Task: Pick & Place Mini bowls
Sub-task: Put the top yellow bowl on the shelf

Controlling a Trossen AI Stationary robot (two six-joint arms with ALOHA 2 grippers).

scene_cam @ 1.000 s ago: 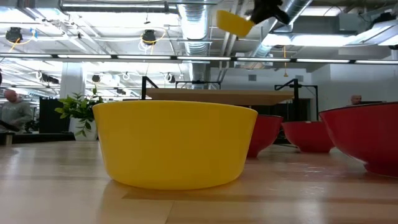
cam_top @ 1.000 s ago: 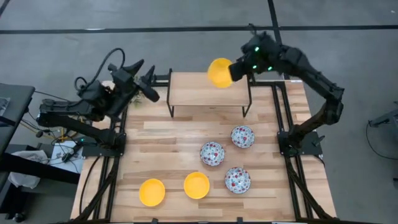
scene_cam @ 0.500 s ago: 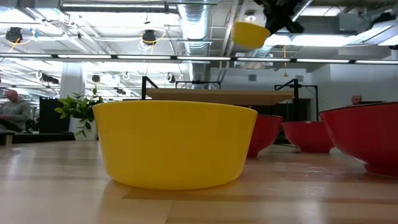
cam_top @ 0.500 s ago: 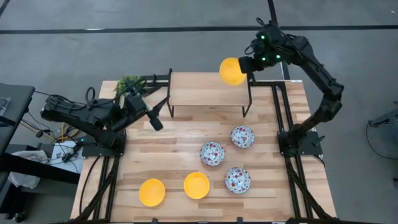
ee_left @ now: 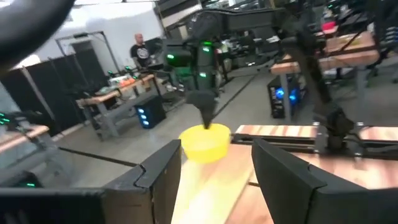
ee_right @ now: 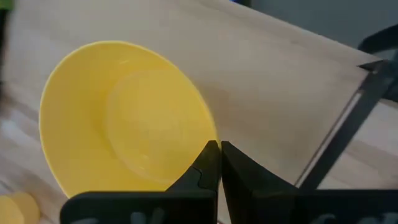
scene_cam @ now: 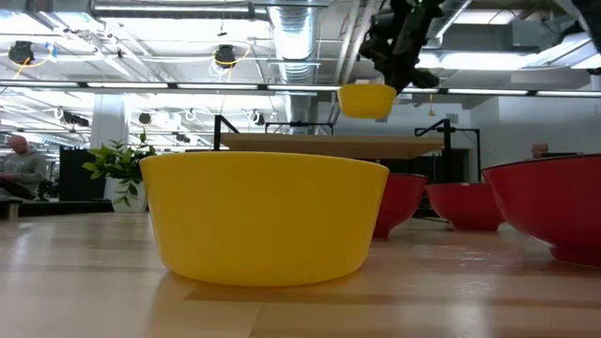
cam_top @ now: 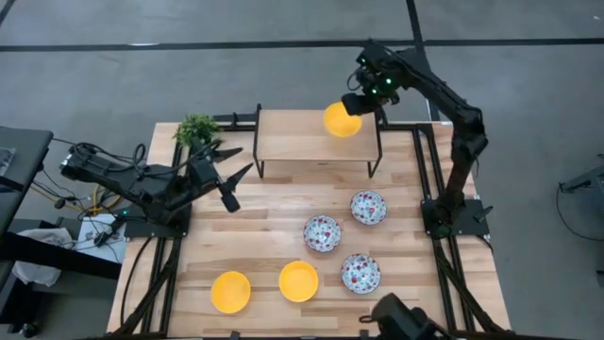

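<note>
Nearest, two yellow bowls and three speckled bowls sit on the surface. Beyond, the left pincer hangs released. Farthest, the right pincer, clenched, holds a third bowl by its rim above the shelf.

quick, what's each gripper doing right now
Left gripper: open, empty.
Right gripper: shut on the yellow bowl, above the shelf.

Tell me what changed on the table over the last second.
The right gripper, jaws shut on a yellow bowl, lowered it to just above the raised shelf. The left gripper, jaws open, swung from the back corner toward the table's middle. The five bowls on the table stayed put.
</note>
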